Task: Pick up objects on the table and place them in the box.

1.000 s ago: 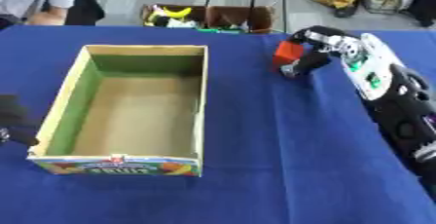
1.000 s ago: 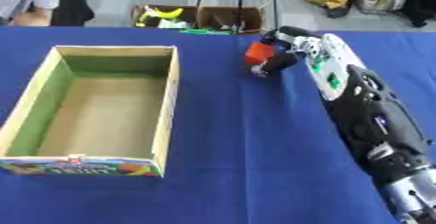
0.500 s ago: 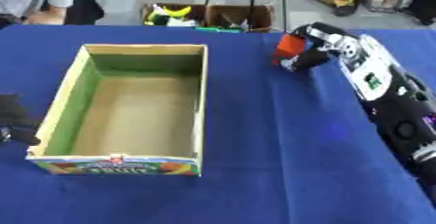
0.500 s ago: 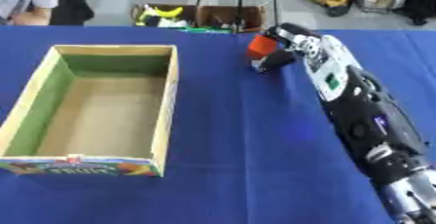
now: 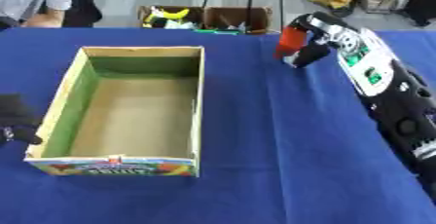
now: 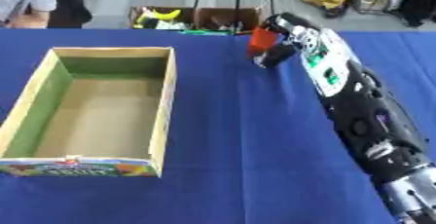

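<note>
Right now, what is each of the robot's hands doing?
Right hand: fingers curled round a red object, near the table's far edge.
Left hand: at the left edge beside the box; cannot tell open or closed.

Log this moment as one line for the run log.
right hand: shut on red object, far side | box: empty | left hand: idle, left edge

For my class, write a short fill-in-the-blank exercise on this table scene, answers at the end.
1. The right hand holds a ____ object.
2. The cardboard box contains ____.
3. The cloth on the table is ____.
4. The left hand shows at the view's ____ edge.

Answers: red; nothing; blue; left
</note>
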Robot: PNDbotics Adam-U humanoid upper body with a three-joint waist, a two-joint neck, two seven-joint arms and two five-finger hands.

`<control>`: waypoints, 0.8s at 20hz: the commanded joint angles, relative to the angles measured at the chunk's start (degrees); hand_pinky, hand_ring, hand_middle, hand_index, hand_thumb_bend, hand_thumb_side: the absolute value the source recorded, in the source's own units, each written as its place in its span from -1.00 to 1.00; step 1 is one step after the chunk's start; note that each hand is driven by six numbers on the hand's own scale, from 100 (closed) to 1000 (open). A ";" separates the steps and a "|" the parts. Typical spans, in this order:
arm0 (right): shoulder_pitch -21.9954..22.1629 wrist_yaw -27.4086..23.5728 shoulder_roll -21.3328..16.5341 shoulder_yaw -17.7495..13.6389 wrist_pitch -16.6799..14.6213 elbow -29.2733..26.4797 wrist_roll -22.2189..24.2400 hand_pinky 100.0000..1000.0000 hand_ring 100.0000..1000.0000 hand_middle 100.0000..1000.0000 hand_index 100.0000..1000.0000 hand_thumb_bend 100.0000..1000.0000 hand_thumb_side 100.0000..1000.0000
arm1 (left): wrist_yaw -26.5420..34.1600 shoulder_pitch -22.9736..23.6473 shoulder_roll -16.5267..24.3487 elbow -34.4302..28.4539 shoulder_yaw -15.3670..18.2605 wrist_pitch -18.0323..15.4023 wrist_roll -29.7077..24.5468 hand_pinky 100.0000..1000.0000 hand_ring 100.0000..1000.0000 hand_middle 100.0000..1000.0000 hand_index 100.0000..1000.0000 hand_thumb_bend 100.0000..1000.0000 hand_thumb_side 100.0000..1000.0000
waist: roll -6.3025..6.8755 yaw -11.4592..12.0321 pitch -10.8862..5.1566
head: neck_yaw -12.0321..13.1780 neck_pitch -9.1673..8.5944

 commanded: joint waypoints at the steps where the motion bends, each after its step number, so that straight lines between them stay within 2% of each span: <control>1: -1.20 -2.11 -2.09 0.60 1.78 -3.93 -0.54 0.44 0.74 -0.26 -0.22 -1.00 -1.00 | -0.11 -0.12 1.12 -1.12 -0.05 0.03 -0.22 -0.13 0.10 0.06 0.41 -1.00 0.99 | 0.02 -0.14 -2.09 | 0.06 0.29; 9: -1.33 -6.13 -1.90 3.57 5.18 -12.09 0.02 0.43 0.70 -0.29 -0.25 -1.00 -1.00 | -0.21 0.14 1.01 -1.12 -0.17 0.22 -0.44 -0.13 0.10 0.06 0.41 -1.00 0.99 | -0.12 -0.04 -3.76 | -0.37 0.96; 16: -2.72 -7.17 2.43 6.01 7.65 -17.87 0.07 0.42 0.68 -0.30 -0.25 -1.00 -1.00 | -0.19 0.22 0.73 -1.12 -0.37 0.30 -0.71 -0.13 0.10 0.06 0.41 -1.00 0.98 | -0.26 0.56 -4.99 | -1.52 1.22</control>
